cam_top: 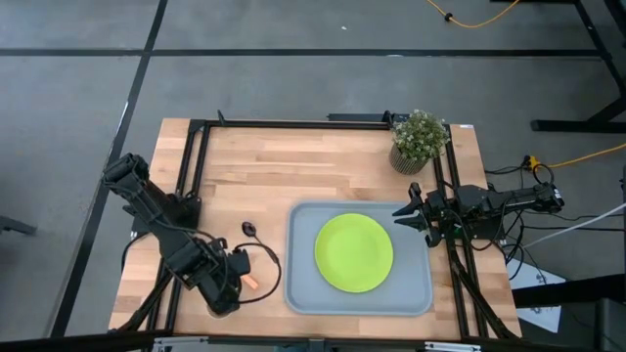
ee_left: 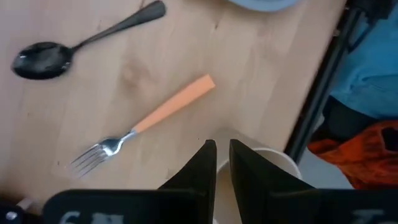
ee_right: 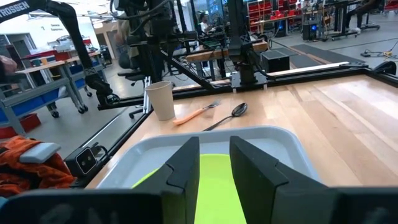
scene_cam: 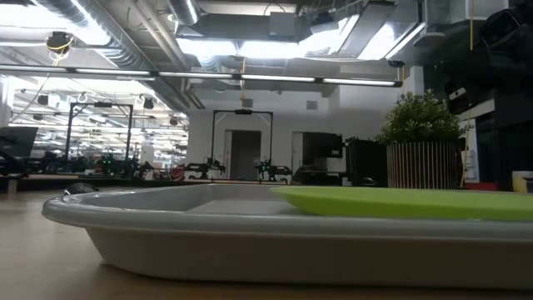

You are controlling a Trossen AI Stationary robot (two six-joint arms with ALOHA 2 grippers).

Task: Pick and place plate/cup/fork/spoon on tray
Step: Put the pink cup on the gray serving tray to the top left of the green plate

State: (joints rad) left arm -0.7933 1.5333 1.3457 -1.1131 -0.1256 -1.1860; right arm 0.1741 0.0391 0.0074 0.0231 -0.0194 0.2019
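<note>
**Plate is on the tray; cup, fork, spoon still on the bench**

- tray [cam_top: 301, 293]: sits right of bench [cam_top: 293, 166] centre, in front of the right arm, so both arms can reach it.
- plate [cam_top: 354, 252]: flat, centred in the tray. Looks placed; it takes most of the floor, so the small items will likely go in the margins or on top.
- plant [cam_top: 419, 139]: back-right corner of the bench, clear of the work area.
- cup [ee_right: 161, 99]: upright at the front-left bench edge, directly under the left end effector [ee_left: 222, 155]. Fingers nearly closed, a thin gap between them, tips over the cup rim. Not holding anything that I can see; reads as lining up for a rim pinch.
- fork [ee_left: 143, 124]: flat on the bench just beside the cup.
- spoon [ee_left: 81, 42]: flat, between fork and tray corner.
- right end effector [ee_right: 214, 163]: released, holding nothing, parked over the tray's right edge, pointing across the plate.
</note>
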